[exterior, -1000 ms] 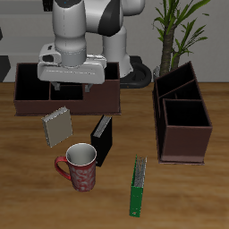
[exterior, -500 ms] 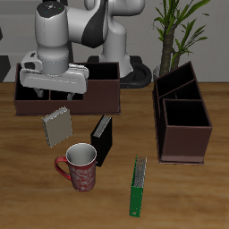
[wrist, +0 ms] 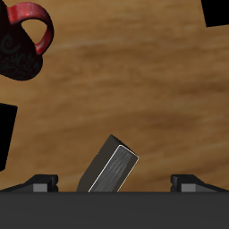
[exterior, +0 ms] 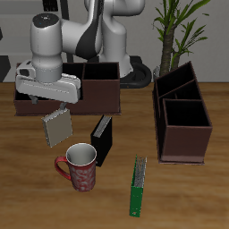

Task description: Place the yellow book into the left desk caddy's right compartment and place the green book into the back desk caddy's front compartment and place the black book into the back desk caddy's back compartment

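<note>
**Risks.** The red mug stands just in front of the yellow book, towards the table's front edge. A descent drifting that way is judged likely to strike its rim. The black book stands beside the mug on the other flank and could be toppled during a carry across to the left desk caddy. In the wrist view the yellow book is seen skewed against the line joining the two fingertips. If the jaws are closed without turning the wrist, a corner-to-corner pinch is expected, and the book may twist or slip out. The book stands upright on its edge.

**Tool.** The gripper is found with its jaws spread wide and nothing held.

**Position.** The yellow book is located just behind the mug, on the table. The gripper is held above it, apart from it, with the book roughly between the fingers. Behind both, farther from the mug, the back desk caddy is noted.
</note>
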You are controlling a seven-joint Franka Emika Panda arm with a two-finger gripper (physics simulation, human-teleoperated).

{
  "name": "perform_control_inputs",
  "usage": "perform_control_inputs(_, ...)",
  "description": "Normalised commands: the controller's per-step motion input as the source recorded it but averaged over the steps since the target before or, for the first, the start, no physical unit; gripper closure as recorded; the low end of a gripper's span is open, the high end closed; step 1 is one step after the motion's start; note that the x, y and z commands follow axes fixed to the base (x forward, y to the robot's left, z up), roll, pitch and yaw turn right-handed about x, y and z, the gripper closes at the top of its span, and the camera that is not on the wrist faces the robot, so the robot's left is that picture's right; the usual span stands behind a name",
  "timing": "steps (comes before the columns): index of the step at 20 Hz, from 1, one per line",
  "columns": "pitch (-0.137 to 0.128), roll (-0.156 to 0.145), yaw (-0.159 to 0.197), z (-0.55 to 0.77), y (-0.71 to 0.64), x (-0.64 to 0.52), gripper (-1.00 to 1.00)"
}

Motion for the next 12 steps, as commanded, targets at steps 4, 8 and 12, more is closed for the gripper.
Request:
perform_control_inputs(4,-0.042,-0.026,-0.131,-0.09,-0.11,-0.07,-1.0)
perform_control_inputs(8,-0.064,-0.02,-0.059,-0.05,-0.02,-0.02,-1.0)
perform_control_inputs(12,0.006,0.015,-0.112,-0.12,-0.01,0.09,-1.0)
